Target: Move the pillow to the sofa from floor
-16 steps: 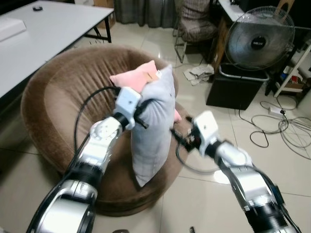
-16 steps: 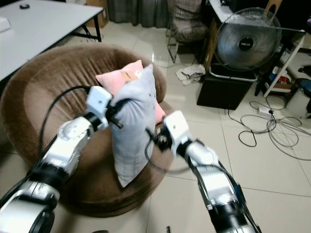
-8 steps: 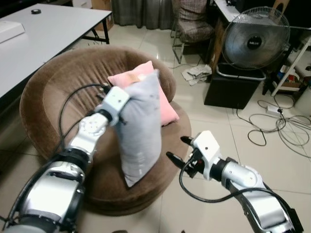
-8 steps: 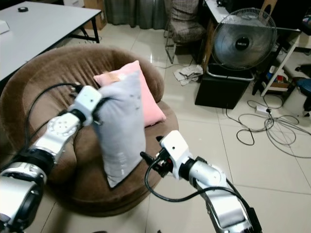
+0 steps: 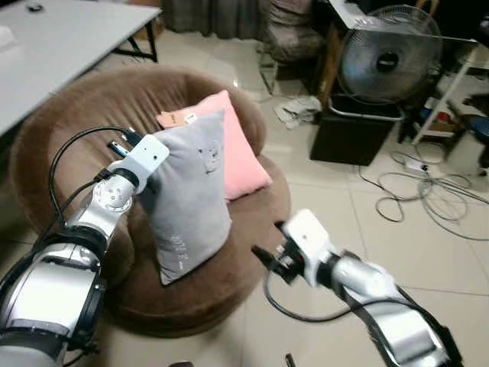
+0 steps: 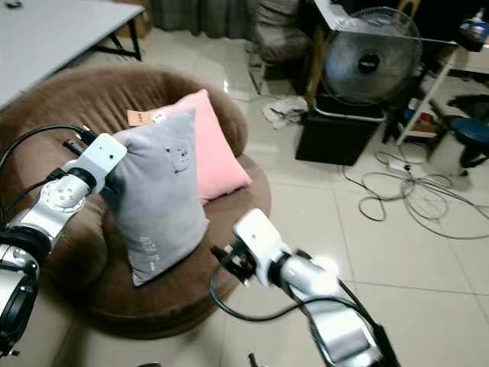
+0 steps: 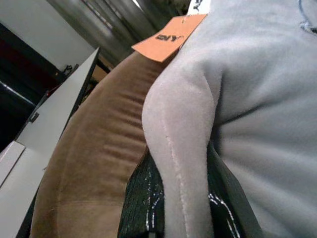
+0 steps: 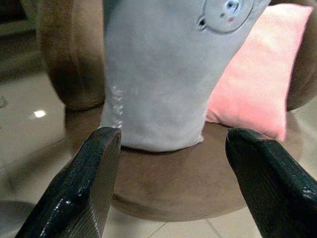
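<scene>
A grey pillow with a small bear face stands upright on the seat of the round brown sofa. It leans against a pink pillow with an orange tag. My left gripper is shut on the grey pillow's upper corner, and the seam sits pinched between its black fingers. Off the sofa's front right edge, my right gripper hangs low over the floor tiles. It is open and holds nothing, its fingers spread wide and pointing at the grey pillow.
A white table stands at the back left. At the back right are a standing fan, a black box, a cloth on the tiles and loose cables. A plaid-covered chair is behind the sofa.
My left arm has carried the grey pillow leftward and down onto the sofa seat, turning its bear face into view. My right gripper came off the pillow and drew back lower.
</scene>
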Controlling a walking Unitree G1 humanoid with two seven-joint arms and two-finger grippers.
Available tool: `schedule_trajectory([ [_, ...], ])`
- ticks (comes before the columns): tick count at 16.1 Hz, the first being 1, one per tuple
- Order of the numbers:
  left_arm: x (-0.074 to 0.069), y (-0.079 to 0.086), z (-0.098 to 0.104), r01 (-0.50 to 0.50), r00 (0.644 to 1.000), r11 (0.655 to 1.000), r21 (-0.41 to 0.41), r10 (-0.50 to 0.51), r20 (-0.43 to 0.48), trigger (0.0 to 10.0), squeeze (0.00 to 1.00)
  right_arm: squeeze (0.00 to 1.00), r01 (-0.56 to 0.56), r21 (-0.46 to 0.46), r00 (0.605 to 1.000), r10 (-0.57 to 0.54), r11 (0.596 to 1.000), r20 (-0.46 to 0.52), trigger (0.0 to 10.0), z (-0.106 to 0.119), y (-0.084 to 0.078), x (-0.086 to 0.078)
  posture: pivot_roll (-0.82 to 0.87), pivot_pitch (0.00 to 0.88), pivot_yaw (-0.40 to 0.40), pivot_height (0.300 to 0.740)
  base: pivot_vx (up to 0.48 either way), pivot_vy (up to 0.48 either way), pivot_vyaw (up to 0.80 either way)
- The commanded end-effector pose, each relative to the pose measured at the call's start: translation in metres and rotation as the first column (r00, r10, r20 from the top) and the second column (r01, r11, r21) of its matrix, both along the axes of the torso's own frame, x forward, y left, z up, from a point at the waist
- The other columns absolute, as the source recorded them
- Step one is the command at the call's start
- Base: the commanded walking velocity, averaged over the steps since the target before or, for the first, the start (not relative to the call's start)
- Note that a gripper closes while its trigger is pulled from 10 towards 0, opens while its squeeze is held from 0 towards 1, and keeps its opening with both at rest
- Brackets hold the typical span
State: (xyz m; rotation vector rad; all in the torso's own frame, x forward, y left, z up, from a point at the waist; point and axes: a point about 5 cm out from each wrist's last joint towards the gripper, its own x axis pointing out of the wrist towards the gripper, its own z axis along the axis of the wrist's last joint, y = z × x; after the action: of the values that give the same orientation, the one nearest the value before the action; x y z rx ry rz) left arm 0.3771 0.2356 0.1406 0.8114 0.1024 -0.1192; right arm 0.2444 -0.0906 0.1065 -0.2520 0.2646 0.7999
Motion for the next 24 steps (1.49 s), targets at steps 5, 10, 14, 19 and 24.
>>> schedule_trajectory([
  [5,0.004,0.000,0.006,-0.043,0.998,0.997,0.068,0.040,0.049,10.0,1.00,0.00,-0.007,-0.005,1.000,0.007,1.000,-0.026,10.0,0.000,0.010,-0.013,-0.08,0.096,-0.066,0.740,0.000,0.000,0.00],
  [10,0.005,0.005,0.011,-0.086,0.994,0.991,0.100,0.079,0.078,10.0,1.00,0.00,-0.001,-0.014,0.999,0.001,1.000,-0.039,10.0,0.000,0.010,-0.016,-0.08,0.088,-0.074,0.740,0.000,0.000,0.00],
  [14,0.006,0.014,0.018,-0.120,0.989,0.986,0.120,0.108,0.101,10.0,1.00,0.00,-0.009,-0.016,0.999,0.008,1.000,-0.033,10.0,0.000,0.014,-0.011,-0.07,0.072,-0.078,0.740,0.000,0.000,0.00],
  [19,0.005,0.003,0.008,-0.050,0.999,0.987,-0.153,0.048,-0.017,10.0,1.00,0.00,0.042,-0.058,0.999,-0.043,0.997,-0.014,10.0,-0.006,0.011,0.006,-0.03,0.005,-0.064,0.740,0.000,0.000,0.00],
  [24,0.000,-0.031,-0.013,0.039,0.995,0.850,-0.525,-0.081,-0.058,10.0,0.00,0.00,0.249,-0.125,0.967,-0.253,0.960,-0.024,10.0,-0.024,-0.011,0.033,0.06,0.000,-0.033,0.740,0.000,0.000,0.00],
])
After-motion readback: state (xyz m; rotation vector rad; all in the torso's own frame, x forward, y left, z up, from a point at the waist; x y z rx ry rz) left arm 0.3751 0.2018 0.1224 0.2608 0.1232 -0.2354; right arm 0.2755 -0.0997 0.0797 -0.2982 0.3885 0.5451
